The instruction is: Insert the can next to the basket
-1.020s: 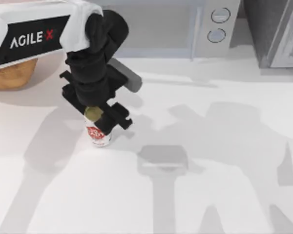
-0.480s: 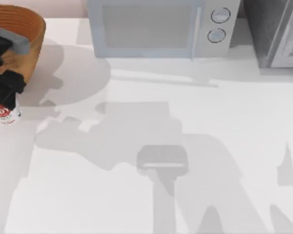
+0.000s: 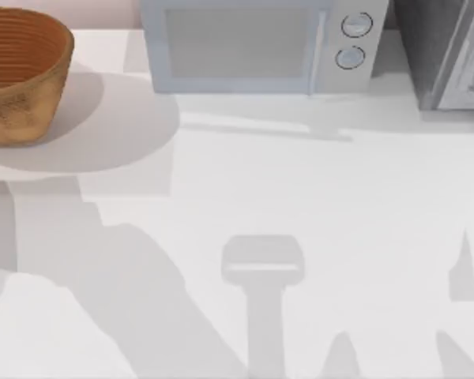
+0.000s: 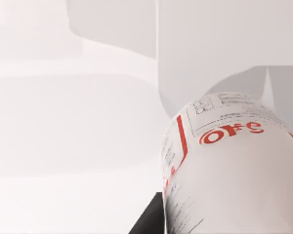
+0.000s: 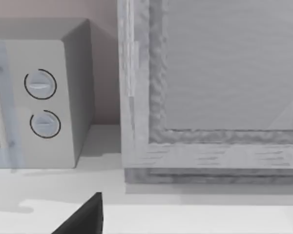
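The can (image 4: 229, 165) looms close in the left wrist view, its white body with red print lying sideways above the white table. My left gripper (image 4: 219, 219) is shut on it, and one dark finger (image 4: 149, 222) shows at the can's side. The basket (image 3: 16, 79), orange-brown wicker with ribbed inner rings, stands at the table's far left in the top view. A dark part of my right gripper (image 5: 83, 222) hangs near the table in the right wrist view, facing the back right corner.
A grey microwave (image 3: 253, 47) stands at the back middle, with two round knobs (image 5: 41, 105) on its panel. A grey framed cabinet (image 3: 450, 55) fills the back right corner. Arm shadows lie across the white tabletop (image 3: 316, 197).
My left arm has carried the can leftward, past the basket's front and off the top view's left edge. The whole basket now shows uncovered.
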